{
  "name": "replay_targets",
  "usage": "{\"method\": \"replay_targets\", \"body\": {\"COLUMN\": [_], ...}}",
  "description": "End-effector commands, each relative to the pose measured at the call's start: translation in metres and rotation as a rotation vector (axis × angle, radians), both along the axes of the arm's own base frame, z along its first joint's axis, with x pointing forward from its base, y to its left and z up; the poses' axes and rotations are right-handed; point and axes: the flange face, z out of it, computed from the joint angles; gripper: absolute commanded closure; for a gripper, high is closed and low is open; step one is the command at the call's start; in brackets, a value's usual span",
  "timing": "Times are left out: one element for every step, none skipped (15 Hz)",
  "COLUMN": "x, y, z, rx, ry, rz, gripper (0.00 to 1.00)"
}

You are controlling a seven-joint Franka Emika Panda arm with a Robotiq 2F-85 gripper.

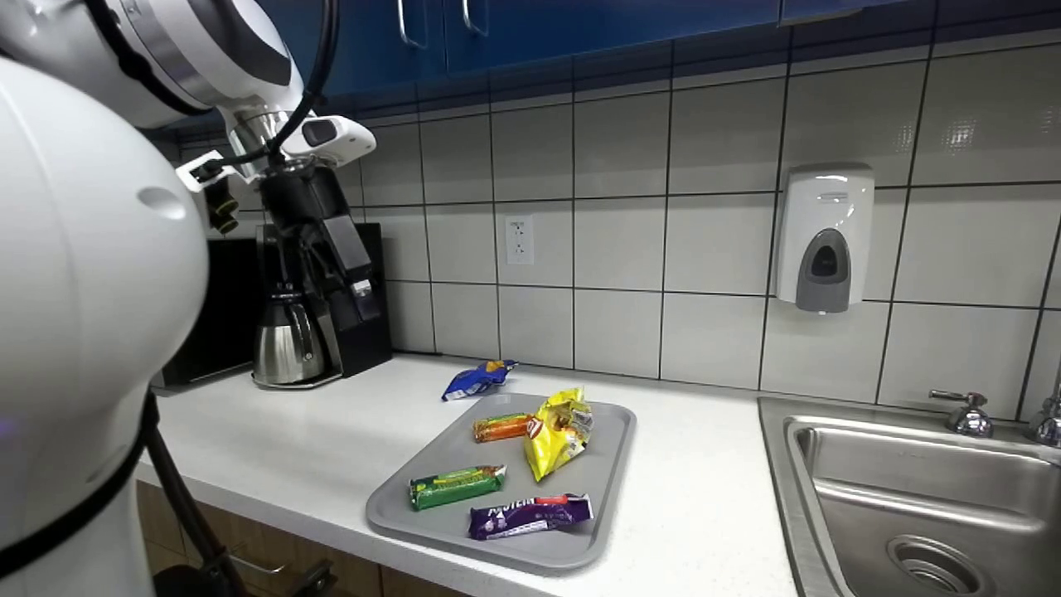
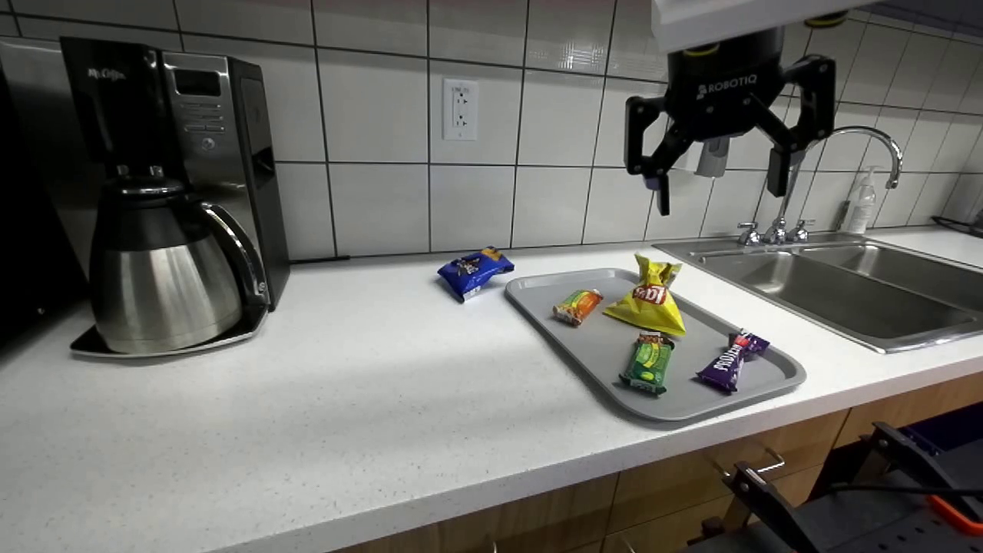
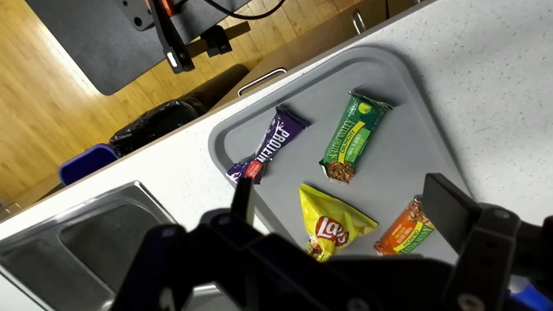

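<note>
High above the counter, my gripper [image 2: 720, 192] stands wide open with nothing between its fingers. Below it lies a grey tray [image 2: 553, 338]. In the wrist view, a yellow Lay's bag [image 3: 332, 224] shows between the fingers, and part of an orange granola bar [image 3: 404, 231] is hidden behind one finger. A green granola bar [image 3: 356, 134] and a purple protein bar [image 3: 274, 142] rest nearer the tray's front edge. Off the tray, close to the tiled wall, sits a blue snack bag [image 2: 474, 273]. The gripper touches none of these.
A coffee maker with a steel carafe [image 2: 165, 284] stands at one end of the counter. At the other side is a steel sink [image 1: 912, 514] with a faucet [image 2: 883, 150]. A soap dispenser [image 1: 827, 240] hangs on the wall, beneath blue cabinets [image 1: 597, 29].
</note>
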Motion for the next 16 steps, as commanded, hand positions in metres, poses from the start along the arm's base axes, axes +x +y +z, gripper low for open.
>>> {"method": "replay_targets", "body": {"x": [0.006, 0.006, 0.007, 0.008, 0.008, 0.013, 0.015, 0.017, 0.019, 0.022, 0.024, 0.027, 0.030, 0.033, 0.036, 0.039], "y": [-0.007, -0.009, -0.010, -0.012, -0.013, -0.013, -0.014, -0.015, -0.016, -0.017, -0.018, -0.020, -0.021, -0.024, -0.026, -0.028], "z": [-0.012, -0.015, -0.018, -0.021, -0.024, -0.025, -0.027, -0.028, -0.030, -0.032, -0.034, -0.036, -0.038, -0.041, -0.043, -0.046], "rx": [-0.004, 0.002, 0.006, 0.013, 0.023, 0.032, 0.041, 0.051, 0.058, 0.069, 0.080, 0.091, 0.102, 0.112, 0.121, 0.133], "ry": [-0.026, -0.025, -0.027, -0.032, -0.035, -0.036, -0.038, -0.043, -0.047, -0.051, -0.056, -0.058, -0.060, -0.064, -0.067, -0.071], "rz": [-0.081, -0.098, -0.114, -0.130, -0.146, -0.159, -0.171, -0.184, -0.193, -0.203, -0.212, -0.219, -0.224, -0.226, -0.227, -0.228], "gripper": [0.00, 0.00, 0.00, 0.00, 0.00, 0.00, 0.00, 0.00, 0.00, 0.00, 0.00, 0.00, 0.00, 0.00, 0.00, 0.00]}}
